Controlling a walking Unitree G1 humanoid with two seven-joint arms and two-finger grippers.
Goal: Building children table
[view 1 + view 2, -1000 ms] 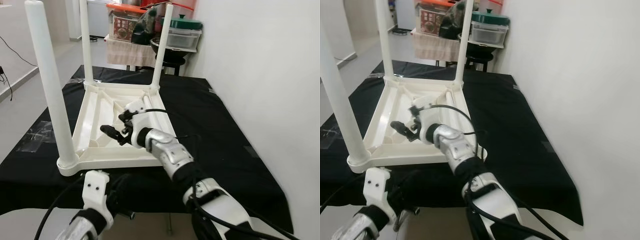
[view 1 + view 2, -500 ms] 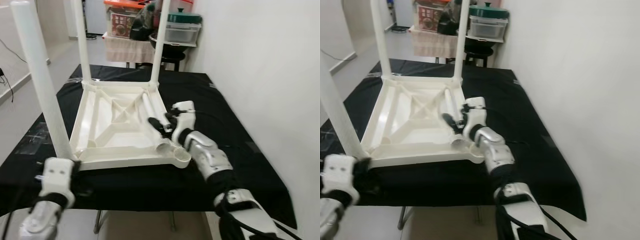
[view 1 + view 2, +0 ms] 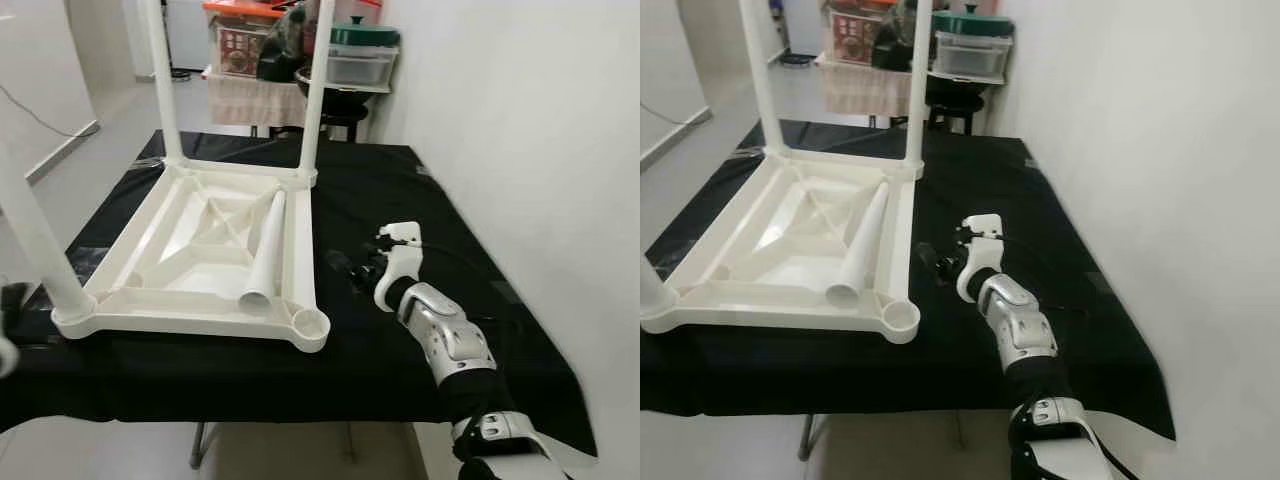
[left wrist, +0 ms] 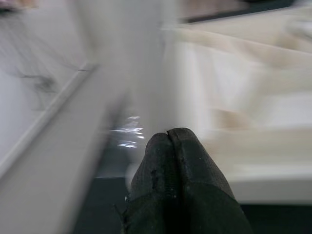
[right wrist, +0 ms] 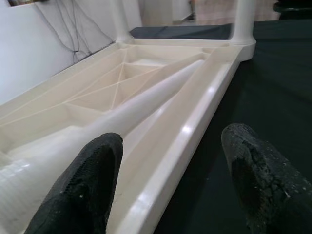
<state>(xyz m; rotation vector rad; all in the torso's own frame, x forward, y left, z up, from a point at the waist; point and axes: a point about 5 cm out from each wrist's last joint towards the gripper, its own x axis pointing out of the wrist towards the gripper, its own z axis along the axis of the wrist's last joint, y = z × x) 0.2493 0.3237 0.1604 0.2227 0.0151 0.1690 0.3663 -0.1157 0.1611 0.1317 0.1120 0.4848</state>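
Left of the right gripper (image 3: pixel 352 270), fingers spread and empty, the loose leg (image 3: pixel 264 250) lies lengthwise inside the tabletop (image 3: pixel 180 225); left gripper (image 4: pixel 178 180) clenched.

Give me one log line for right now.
tabletop upside down, three legs fitted | loose leg lying inside | right pincer open, beside it | left pincer shut

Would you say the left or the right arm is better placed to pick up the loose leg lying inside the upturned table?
Right, probably. The right gripper hovers open over the black cloth beside the table frame, fingers aimed toward the loose leg.
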